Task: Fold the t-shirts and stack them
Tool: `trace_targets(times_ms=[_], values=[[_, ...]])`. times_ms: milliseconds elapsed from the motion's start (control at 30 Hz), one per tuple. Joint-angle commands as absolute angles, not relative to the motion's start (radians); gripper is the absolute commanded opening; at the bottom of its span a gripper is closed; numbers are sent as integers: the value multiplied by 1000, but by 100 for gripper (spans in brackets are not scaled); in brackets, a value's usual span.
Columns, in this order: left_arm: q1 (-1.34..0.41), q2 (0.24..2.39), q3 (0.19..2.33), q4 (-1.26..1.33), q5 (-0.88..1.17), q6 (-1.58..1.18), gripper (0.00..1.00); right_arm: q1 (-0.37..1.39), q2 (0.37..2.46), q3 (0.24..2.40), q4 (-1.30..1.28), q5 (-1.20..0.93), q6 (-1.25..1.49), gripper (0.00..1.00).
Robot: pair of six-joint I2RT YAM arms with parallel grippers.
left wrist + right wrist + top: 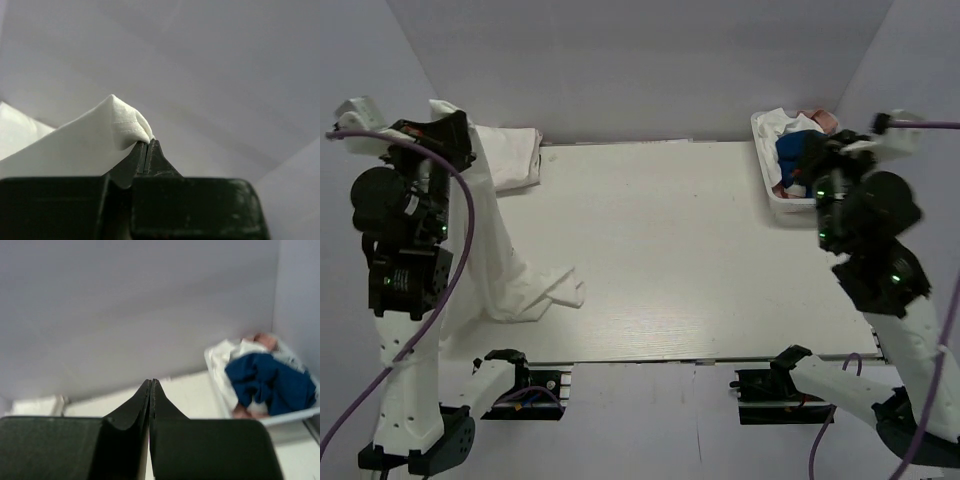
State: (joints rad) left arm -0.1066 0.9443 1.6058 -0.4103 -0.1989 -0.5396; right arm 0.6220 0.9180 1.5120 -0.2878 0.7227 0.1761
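Observation:
My left gripper [448, 118] is raised high at the back left, shut on a fold of a white t-shirt [500, 250]. The shirt hangs from the jaws in a long drape, and its lower end lies crumpled on the table near the front left. In the left wrist view the pinched cloth [100, 137] bulges just above the closed left gripper [146, 143]. A second white t-shirt [510, 155] lies folded at the back left corner. My right gripper [812, 155] hovers by the bin at the back right; its jaws [151, 382] are shut with nothing between them.
A white bin [767, 180] at the back right edge holds a blue garment [270, 382], white cloth and something pink. Grey walls close in the table at the back and both sides. The arm bases sit at the near edge.

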Motion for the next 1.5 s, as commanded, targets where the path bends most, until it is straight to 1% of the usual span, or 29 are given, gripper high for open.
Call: trace_targets(times_ms=[0, 100, 233, 300, 333, 400, 433, 467, 500, 533, 567, 600, 633, 667, 700, 733, 800, 867, 900, 1067, 1100, 1200, 1233, 1267, 1300, 1367, 1400, 1433, 1467], values=[[-107, 1011, 1553, -368, -54, -557, 0, 618, 985, 1402, -315, 654, 256, 0], [-107, 1087, 1452, -281, 90, -590, 0, 618, 996, 1243, -262, 609, 314, 0], [-117, 1221, 1456, -198, 282, -624, 0, 615, 1015, 1119, -227, 517, 351, 0], [-117, 1264, 1465, -183, 311, -633, 0, 618, 1048, 1057, -195, 398, 324, 0], [-117, 1291, 1465, -167, 311, -634, 0, 620, 1080, 1014, -154, 273, 280, 0], [-117, 1302, 1474, -167, 311, -634, 0, 626, 1135, 951, -78, 177, 259, 0], [-117, 1302, 1474, -167, 290, -634, 0, 633, 1158, 934, -58, 58, 241, 1], [-117, 1302, 1474, -167, 272, -634, 0, 640, 1210, 931, -43, 17, 238, 6], [-117, 1289, 1465, -167, 218, -623, 0, 669, 1279, 946, -193, -94, 229, 12], [-117, 1279, 1465, -187, 186, -614, 0, 682, 1314, 962, 21, -110, 204, 18], [-117, 1254, 1465, -198, 149, -614, 0, 698, 1425, 982, 31, -120, 195, 38], [-117, 1238, 1438, -207, 85, -604, 0, 730, 1474, 1058, 20, -127, 171, 62], [-117, 1221, 1427, -207, 56, -604, 0, 762, 1512, 1087, 2, -130, 160, 77], [-117, 1203, 1416, -221, 23, -595, 0, 799, 1596, 1118, 2, -132, 134, 88], [-117, 1172, 1407, -236, -39, -595, 0, 816, 1679, 1206, 5, -126, 121, 90], [-117, 1160, 1396, -248, -67, -595, 0, 851, 1715, 1233, -27, -118, 109, 90], [-117, 1138, 1396, -281, -118, -582, 0, 899, 1857, 1352, -21, -74, 72, 90], [-117, 1126, 1387, -291, -139, -581, 0, 942, 1959, 1414, -23, -11, 60, 90], [-117, 1114, 1387, -305, -153, -569, 0, 948, 2059, 1522, -41, -5, 63, 90], [-117, 1074, 1376, -318, -192, -558, 0, 1008, 2246, 1773, -35, 55, 26, 90], [-117, 1065, 1376, -327, -201, -558, 0, 1023, 2314, 1802, -40, 55, -23, 90], [-117, 1055, 1376, -337, -201, -549, 0, 1038, 2394, 1923, -61, 15, -63, 90], [-117, 1055, 1376, -348, -210, -549, 0, 1042, 2420, 1954, -48, 14, -66, 88], [-117, 1055, 1385, -348, -210, -549, 0, 1042, 2439, 1960, -41, 18, -67, 84], [-117, 1055, 1385, -357, -219, -549, 0, 1042, 2450, 1963, -40, 26, -60, 63], [-117, 1055, 1385, -357, -230, -540, 0, 1040, 2435, 1924, -12, 63, -17, 34], [-117, 1045, 1385, -367, -245, -540, 0, 1039, 2421, 1895, 41, 67, -8, 17], [-117, 1045, 1385, -367, -261, -540, 0, 1035, 2352, 1819, 67, 69, -6, 3], [-117, 1036, 1385, -367, -273, -540, 0, 1031, 2321, 1775, 119, 95, 23, 0]])
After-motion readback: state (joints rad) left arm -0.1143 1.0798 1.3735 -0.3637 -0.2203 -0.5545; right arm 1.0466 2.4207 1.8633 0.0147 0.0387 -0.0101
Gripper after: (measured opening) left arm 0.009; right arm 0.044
